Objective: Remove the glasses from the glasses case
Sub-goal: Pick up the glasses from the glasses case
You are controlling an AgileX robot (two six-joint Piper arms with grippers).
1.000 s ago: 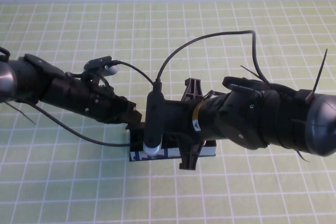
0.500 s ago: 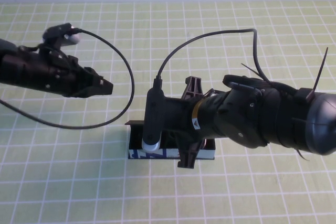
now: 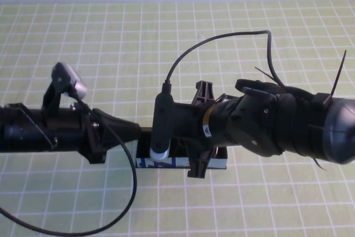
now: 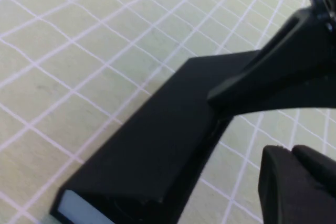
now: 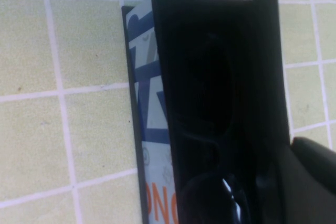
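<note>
The glasses case [image 3: 217, 162] lies on the checked mat under my right arm, with its light-blue printed side facing the front. In the right wrist view the case [image 5: 149, 108] is open and the black glasses [image 5: 206, 93] lie inside it. My right gripper [image 3: 199, 131] hangs over the case, open, with one finger on the far side and one on the near side. One finger [image 5: 315, 171] shows beside the case. My left gripper [image 3: 136, 130] is shut and empty, with its tip raised well above the mat. In the left wrist view its fingertips [image 4: 286, 156] show over the black flap lid [image 4: 157, 140].
The green checked mat [image 3: 266, 31] covers the table. The left arm's cable [image 3: 119, 215] loops over the front left. The right arm's cable [image 3: 222, 40] arcs above the middle. A white wall runs along the back.
My left arm swung away to the back left, then came forward and right; its shut tip is now higher than at first. My right arm and the case have not moved.
</note>
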